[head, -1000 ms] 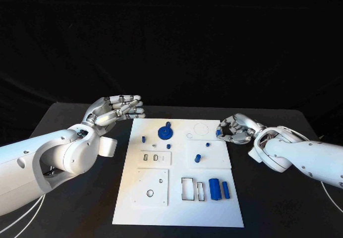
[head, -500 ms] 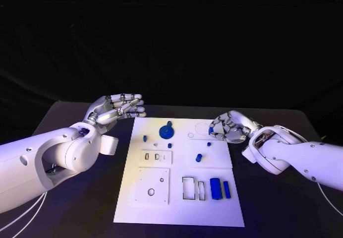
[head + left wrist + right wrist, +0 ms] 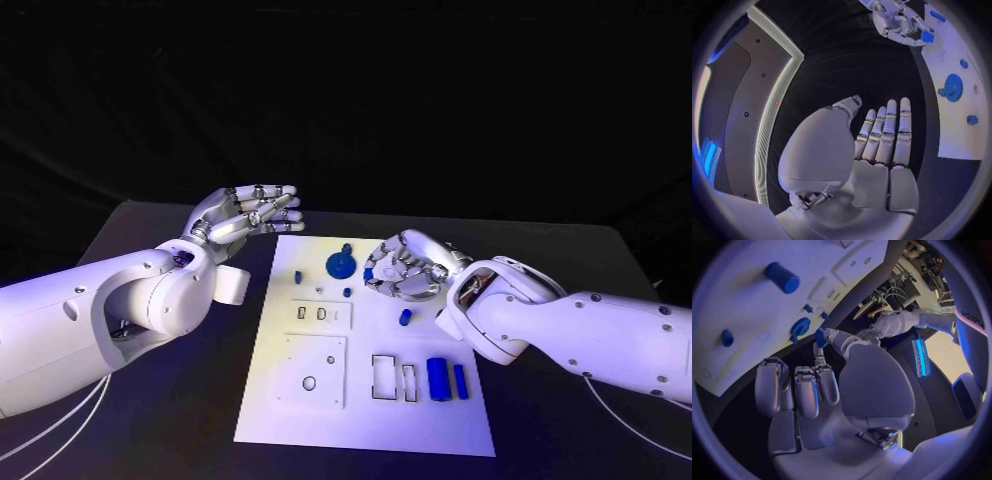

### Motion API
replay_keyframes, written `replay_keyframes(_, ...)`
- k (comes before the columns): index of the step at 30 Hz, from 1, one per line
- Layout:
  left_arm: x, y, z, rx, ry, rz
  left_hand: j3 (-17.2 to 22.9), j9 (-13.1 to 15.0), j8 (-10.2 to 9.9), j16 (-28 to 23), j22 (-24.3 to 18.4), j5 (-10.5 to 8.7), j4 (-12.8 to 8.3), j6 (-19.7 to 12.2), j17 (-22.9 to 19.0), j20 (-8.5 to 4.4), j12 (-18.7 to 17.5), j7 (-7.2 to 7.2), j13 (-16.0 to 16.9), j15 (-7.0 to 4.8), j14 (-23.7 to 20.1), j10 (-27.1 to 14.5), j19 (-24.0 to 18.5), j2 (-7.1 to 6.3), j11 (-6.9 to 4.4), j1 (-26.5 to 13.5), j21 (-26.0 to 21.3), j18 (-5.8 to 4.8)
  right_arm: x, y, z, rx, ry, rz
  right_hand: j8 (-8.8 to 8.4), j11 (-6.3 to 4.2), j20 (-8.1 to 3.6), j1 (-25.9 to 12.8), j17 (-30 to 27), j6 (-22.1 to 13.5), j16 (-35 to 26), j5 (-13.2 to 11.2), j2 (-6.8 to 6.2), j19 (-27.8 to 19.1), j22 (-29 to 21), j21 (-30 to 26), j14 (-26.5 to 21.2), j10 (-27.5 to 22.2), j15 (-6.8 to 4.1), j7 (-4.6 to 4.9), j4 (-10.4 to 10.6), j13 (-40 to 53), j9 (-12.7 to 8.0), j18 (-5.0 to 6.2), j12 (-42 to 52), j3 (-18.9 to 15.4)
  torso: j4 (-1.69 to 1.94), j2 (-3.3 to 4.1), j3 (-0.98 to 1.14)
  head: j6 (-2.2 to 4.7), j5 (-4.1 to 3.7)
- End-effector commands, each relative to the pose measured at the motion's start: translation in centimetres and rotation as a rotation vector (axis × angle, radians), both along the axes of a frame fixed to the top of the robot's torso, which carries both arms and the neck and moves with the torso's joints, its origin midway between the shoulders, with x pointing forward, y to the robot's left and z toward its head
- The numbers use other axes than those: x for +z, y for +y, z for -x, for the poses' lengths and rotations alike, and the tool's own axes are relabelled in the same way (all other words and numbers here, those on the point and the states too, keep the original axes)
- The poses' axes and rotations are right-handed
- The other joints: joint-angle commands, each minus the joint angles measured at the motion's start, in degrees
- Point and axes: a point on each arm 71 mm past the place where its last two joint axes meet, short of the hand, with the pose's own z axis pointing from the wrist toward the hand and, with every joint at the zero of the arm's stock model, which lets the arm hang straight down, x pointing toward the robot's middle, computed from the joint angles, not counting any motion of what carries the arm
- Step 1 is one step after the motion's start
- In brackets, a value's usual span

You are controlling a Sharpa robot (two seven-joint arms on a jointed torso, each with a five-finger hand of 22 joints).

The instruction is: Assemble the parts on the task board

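in the head view, the white task board [image 3: 368, 350] is seen in the middle of the black table [image 3: 144, 400], with a blue gear [image 3: 340, 264] near its far edge, a small blue peg [image 3: 404, 318] further in, and two blue cylinders [image 3: 446, 380] beside rectangular slots near the right side. the right hand [image 3: 407, 268] is held above the board's far part, just beside the gear, a small blue part [image 3: 369, 274] pinched at its fingertips. the left hand [image 3: 245, 215] is raised beyond the board's left corner, fingers straight and apart, nothing grasped. in the left wrist view, the flat fingers [image 3: 886, 130] are seen beside the board edge. in the right wrist view, the blue part [image 3: 820, 337] is held at the fingertips over the board.
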Motion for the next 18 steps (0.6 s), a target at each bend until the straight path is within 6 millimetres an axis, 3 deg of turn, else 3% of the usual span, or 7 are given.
replay_keyframes(1, 0.0, -0.3, -0.1, -0.019, -0.001, 0.013, 0.22, -0.05, -0.36, -0.21, -0.05, -0.27, 0.08, -0.26, 0.05, 0.24, -0.36, 2.85, 0.05, 0.25, -0.10, -0.12, 0.26, -0.08, 0.11, -0.50, -0.01, 0.74, -0.4, 1.1, 0.1, -0.012, -0.001, 0.056, 0.24, -0.40, -0.18, -0.14, 13.42, 0.79, 0.08, 0.33, 0.36, 0.31, 3.27, -0.29, 5.58, 0.13, -0.26, -0.64, -0.18, 6.93, 0.98, -0.50, 0.30, 0.17, -0.03, -0.38, -0.21, -0.29, 0.29)
replay_keyframes(4, -0.1, -0.4, -0.2, -0.018, 0.000, 0.012, 0.22, -0.05, -0.36, -0.21, -0.05, -0.27, 0.08, -0.26, 0.05, 0.24, -0.36, 2.85, 0.05, 0.25, -0.10, -0.12, 0.26, -0.08, 0.11, -0.50, -0.01, 0.74, -0.9, 2.7, 0.3, 0.004, 0.001, 0.064, 0.31, -0.43, -0.21, -0.17, 13.37, 0.84, 0.06, 0.40, 0.41, 0.30, 3.24, -0.33, 5.57, 0.15, -0.29, -0.67, -0.20, 6.95, 1.02, -0.49, 0.31, 0.22, -0.05, -0.51, -0.39, -0.53, 0.58)
replay_keyframes(7, -0.1, -0.4, -0.2, -0.017, 0.001, 0.011, 0.27, -0.05, -0.35, -0.24, -0.06, -0.27, 0.08, -0.25, 0.11, 0.25, -0.38, 2.86, 0.05, 0.26, -0.09, -0.09, 0.27, -0.06, 0.11, -0.58, -0.01, 0.74, -1.2, 3.6, 0.4, 0.007, 0.004, 0.069, 0.41, -0.47, -0.25, -0.35, 13.44, 0.80, 0.08, 0.48, 0.14, 0.35, 3.31, -0.27, 5.58, 0.15, -0.33, -0.69, -0.29, 6.95, 1.08, -0.51, 0.30, 0.14, -0.07, -0.59, -0.44, -0.74, 0.85)
replay_keyframes(18, -0.2, -0.6, -0.2, -0.024, 0.004, 0.013, 0.27, -0.05, -0.35, -0.24, -0.06, -0.27, 0.08, -0.25, 0.11, 0.25, -0.38, 2.86, 0.05, 0.26, -0.09, -0.09, 0.27, -0.06, 0.11, -0.58, -0.01, 0.74, -2.9, 6.1, 1.1, 0.029, 0.005, 0.127, 0.60, -0.53, -0.31, -0.60, 13.69, 0.88, 0.16, 0.76, 0.03, 0.61, 3.70, 0.09, 5.64, 0.26, -0.39, -0.77, -0.30, 7.06, 1.18, -0.62, 0.40, 0.14, -0.09, -0.51, -0.48, -1.03, 1.37)
